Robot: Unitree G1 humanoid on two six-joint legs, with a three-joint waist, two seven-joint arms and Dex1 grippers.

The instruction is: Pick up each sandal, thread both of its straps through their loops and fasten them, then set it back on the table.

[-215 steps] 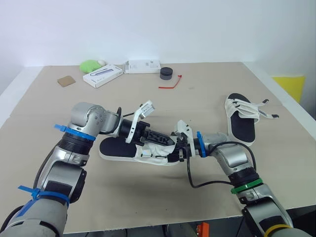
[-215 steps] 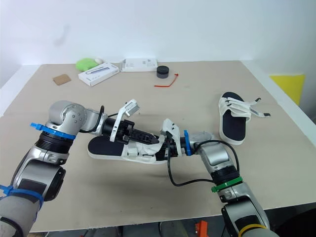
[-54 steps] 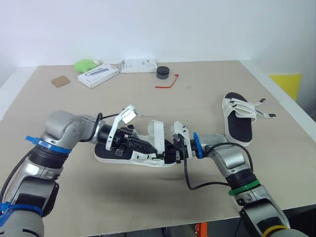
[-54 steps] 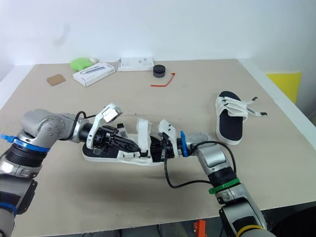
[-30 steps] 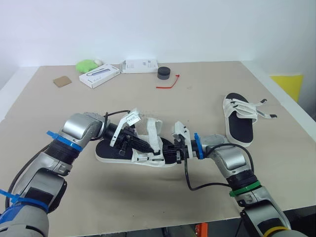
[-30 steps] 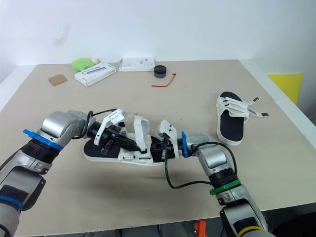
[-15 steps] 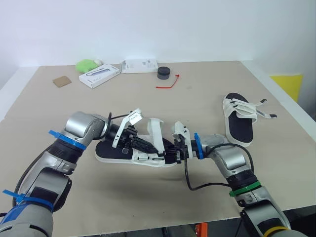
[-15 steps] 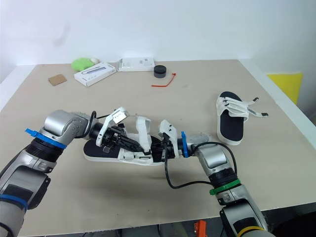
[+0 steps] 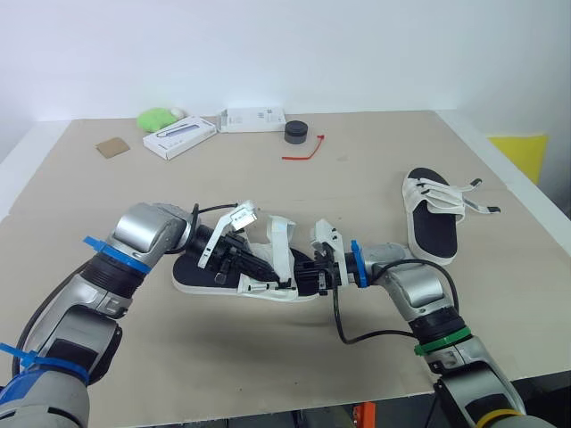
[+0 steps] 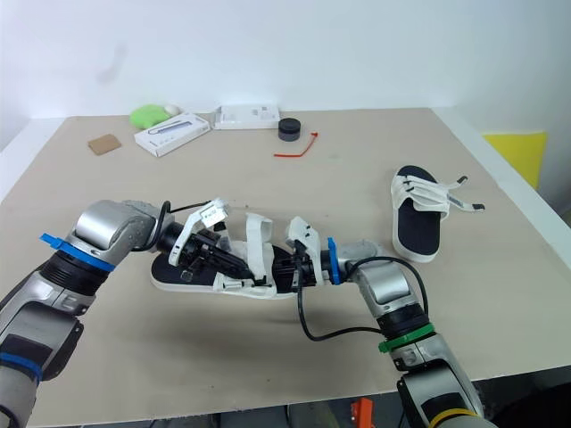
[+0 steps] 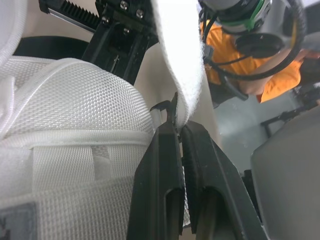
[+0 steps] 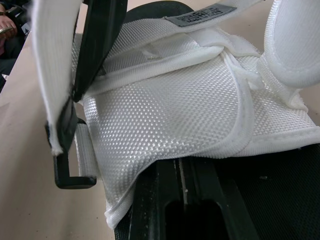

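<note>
A black-soled sandal (image 9: 214, 276) with white mesh straps lies on the table in front of me. My left gripper (image 9: 278, 270) is shut on the end of one white strap (image 11: 181, 60), holding it upright over the sandal's toe end. Beside it is the small black loop (image 12: 70, 172). My right gripper (image 9: 310, 278) is shut on nothing, its fingertips tucked under the white mesh upper (image 12: 175, 105) from the toe end. The second sandal (image 9: 432, 219) lies flat at the right, its straps loose and splayed outward.
At the table's far edge are a green object (image 9: 159, 117), two white boxes (image 9: 183, 136) (image 9: 255, 118), a brown card (image 9: 112, 147), a black puck (image 9: 297, 132) and a red tie (image 9: 305, 151). A person in orange (image 11: 240, 65) is beyond the table's front edge.
My left gripper has closed on the strap, which now stands upright over the sandal. The right gripper and the sandal have not moved.
</note>
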